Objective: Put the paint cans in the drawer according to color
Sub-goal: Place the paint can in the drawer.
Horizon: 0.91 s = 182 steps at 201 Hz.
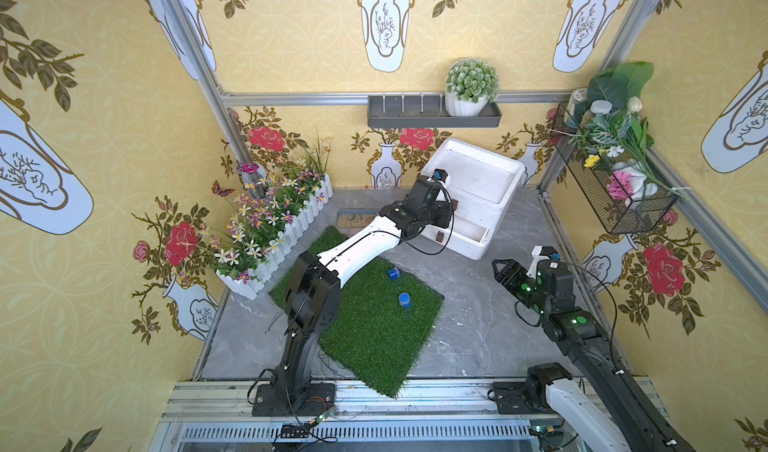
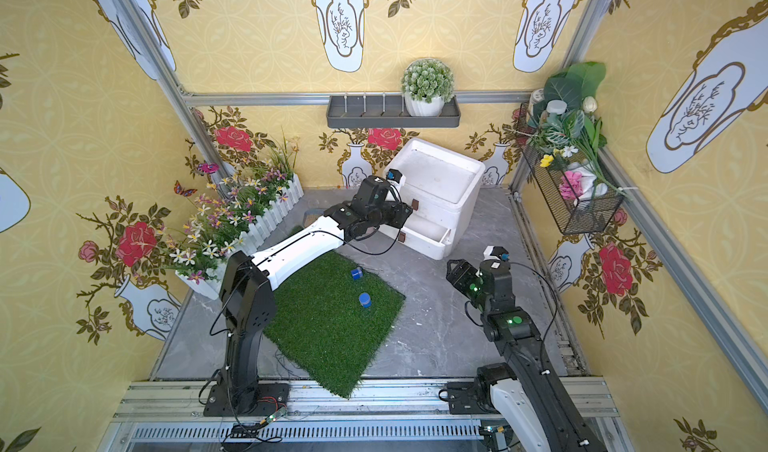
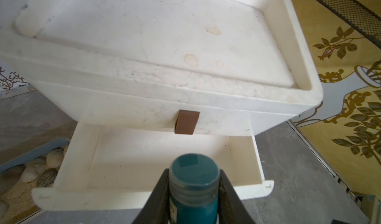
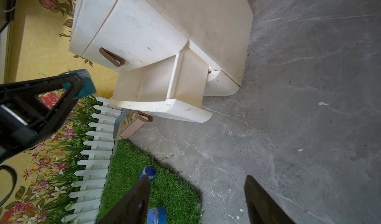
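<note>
The white drawer chest [image 1: 478, 179] stands at the back of the floor. One of its lower drawers [image 3: 99, 200] is pulled out and shows nothing inside; the drawer above is closed, with a brown handle [image 3: 186, 123]. My left gripper [image 3: 194, 172] is shut on a teal paint can [image 3: 193, 202] and holds it over the front edge of the open drawer. Two blue paint cans [image 1: 393, 273] [image 1: 404, 299] lie on the green turf mat [image 1: 374, 337]. To the right, my right gripper [image 4: 198, 178] hangs open over the grey floor with nothing in it.
A tray of sand and pebbles [image 3: 31, 171] lies left of the chest. A white picket fence with flowers [image 1: 286, 229] runs along the left wall. A wire basket [image 1: 615, 196] hangs on the right wall, and a shelf with a potted plant [image 1: 432, 115] on the back wall.
</note>
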Tool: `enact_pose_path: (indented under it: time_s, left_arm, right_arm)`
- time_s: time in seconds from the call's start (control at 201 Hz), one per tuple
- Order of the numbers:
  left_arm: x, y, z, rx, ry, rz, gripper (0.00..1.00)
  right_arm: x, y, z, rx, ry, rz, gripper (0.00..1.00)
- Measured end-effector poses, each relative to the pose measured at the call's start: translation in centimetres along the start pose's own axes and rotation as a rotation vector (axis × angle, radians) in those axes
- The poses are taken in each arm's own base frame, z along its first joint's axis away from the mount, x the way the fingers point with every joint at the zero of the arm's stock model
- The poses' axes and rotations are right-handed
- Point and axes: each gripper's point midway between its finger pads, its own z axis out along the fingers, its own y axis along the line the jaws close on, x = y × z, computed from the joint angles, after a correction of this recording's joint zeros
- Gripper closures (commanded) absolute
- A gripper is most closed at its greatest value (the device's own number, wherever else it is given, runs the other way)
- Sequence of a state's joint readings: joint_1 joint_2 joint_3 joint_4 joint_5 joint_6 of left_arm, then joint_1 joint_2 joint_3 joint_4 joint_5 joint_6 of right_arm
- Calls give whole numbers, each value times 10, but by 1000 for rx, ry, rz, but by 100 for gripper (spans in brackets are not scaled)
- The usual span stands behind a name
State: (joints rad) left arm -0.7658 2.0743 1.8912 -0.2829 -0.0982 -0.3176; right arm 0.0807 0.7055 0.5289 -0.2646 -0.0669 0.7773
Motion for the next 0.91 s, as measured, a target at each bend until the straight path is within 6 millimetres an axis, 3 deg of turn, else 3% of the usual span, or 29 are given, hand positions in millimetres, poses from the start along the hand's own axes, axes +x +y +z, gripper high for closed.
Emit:
enact_pose_path:
  time_s: [0.11,0.264,0.518,0.633,0.723,0.907]
  left_arm:
    - [1,6,14,-27,-6,-1,64]
    - [2,11,27,-47,-3,-4,47]
    - [-1,10,21,-49,2,-6,35]
    - [-12,5,-6,-40,-27,-4,27]
    - [-13,3,-36,-25,-69,6,18]
    - [27,15,-110,4,-168,22,4]
  right_arm:
    - [-1,1,-3,-6,-6,-2,27]
    - [-1,1,-4,-6,-6,-6,27]
    - [3,1,-2,-8,17,-12,27]
    - [7,16,6,-72,61,-17,29]
    - [11,43,15,-149,121,-34,31]
    - [33,111,29,-266,262,-153,36]
